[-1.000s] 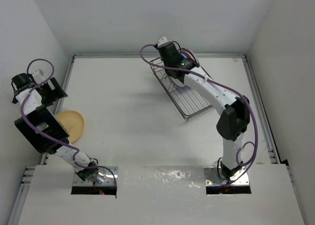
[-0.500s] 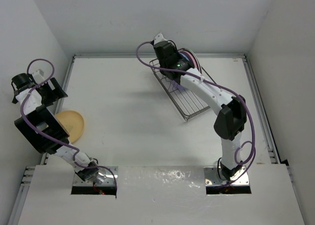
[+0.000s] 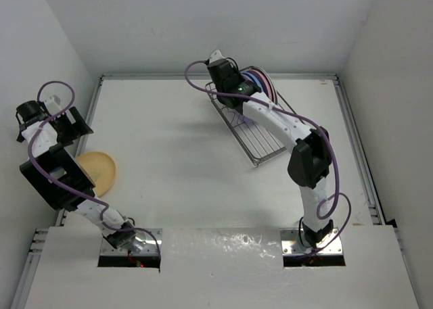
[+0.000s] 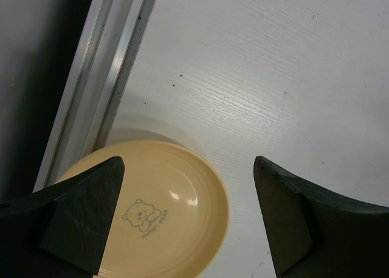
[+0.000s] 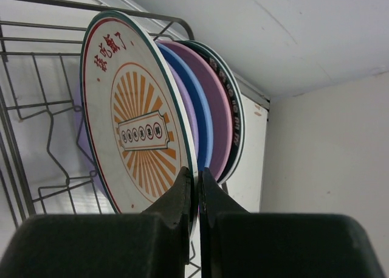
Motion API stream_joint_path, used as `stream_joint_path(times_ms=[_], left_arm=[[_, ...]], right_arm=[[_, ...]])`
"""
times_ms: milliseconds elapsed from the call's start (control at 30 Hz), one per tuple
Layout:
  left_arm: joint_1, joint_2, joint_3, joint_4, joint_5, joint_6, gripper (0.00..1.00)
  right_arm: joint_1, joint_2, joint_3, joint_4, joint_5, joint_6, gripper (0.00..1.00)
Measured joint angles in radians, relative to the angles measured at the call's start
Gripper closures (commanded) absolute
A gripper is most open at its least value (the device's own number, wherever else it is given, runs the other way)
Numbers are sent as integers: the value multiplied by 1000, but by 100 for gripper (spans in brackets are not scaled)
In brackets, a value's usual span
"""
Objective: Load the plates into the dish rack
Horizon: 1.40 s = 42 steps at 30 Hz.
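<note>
The dish rack (image 3: 259,141) lies slantwise at the back of the table. At its far end, blue (image 5: 196,111), mauve-pink (image 5: 217,117) and dark-rimmed (image 5: 236,123) plates stand on edge. In front of them stands the white orange-sunburst plate (image 5: 134,129), upright, with my right gripper (image 5: 197,176) shut on its lower rim. A thin lilac edge shows just behind the sunburst plate. A yellow plate (image 4: 158,220) with a bear print lies flat at the table's left edge (image 3: 99,170). My left gripper (image 4: 188,168) hangs open above it, not touching.
An aluminium rail (image 4: 103,77) runs along the table's left edge, right beside the yellow plate. The white back wall stands close behind the rack. The rack's near wire floor (image 3: 265,147) holds nothing.
My right wrist has moved left and toward the back with the sunburst plate, and the standing plates behind it show more. The left arm has not moved.
</note>
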Motion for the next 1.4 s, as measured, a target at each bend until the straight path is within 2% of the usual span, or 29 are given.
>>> stream_joint_path(times_ms=[367, 433, 467, 533, 567, 667, 700, 767, 867, 1067, 1267, 1400], left_arm=[[0, 1, 2, -1, 2, 0, 15], [0, 6, 8, -1, 8, -1, 15], [0, 10, 11, -1, 10, -1, 15], [0, 16, 12, -1, 14, -1, 15], [0, 17, 12, -4, 14, -1, 15], [0, 17, 12, -8, 10, 0, 13], [0, 18, 12, -10, 5, 0, 13], [1, 17, 12, -16, -24, 0, 12], [10, 16, 11, -26, -106, 0, 12], [71, -24, -49, -39, -298, 27, 12], [193, -90, -171, -54, -375, 51, 15], [208, -105, -251, -47, -421, 74, 18]], right_arm=[[-27, 20, -3, -12, -76, 67, 100], [-43, 42, -3, -14, -103, 88, 93], [-51, 59, -2, -14, -115, 97, 84], [-60, 88, -2, -14, -132, 113, 74], [-65, 101, -2, -14, -131, 113, 63], [-76, 108, -2, -21, -148, 111, 53], [-76, 108, 0, -20, -151, 109, 45], [-75, 108, 5, -19, -162, 106, 35], [-72, 105, 11, -20, -192, 97, 28], [-46, 51, 11, -28, -249, 68, 23], [19, -17, 29, -23, -298, 53, 23], [63, -35, 29, 11, -302, 10, 22]])
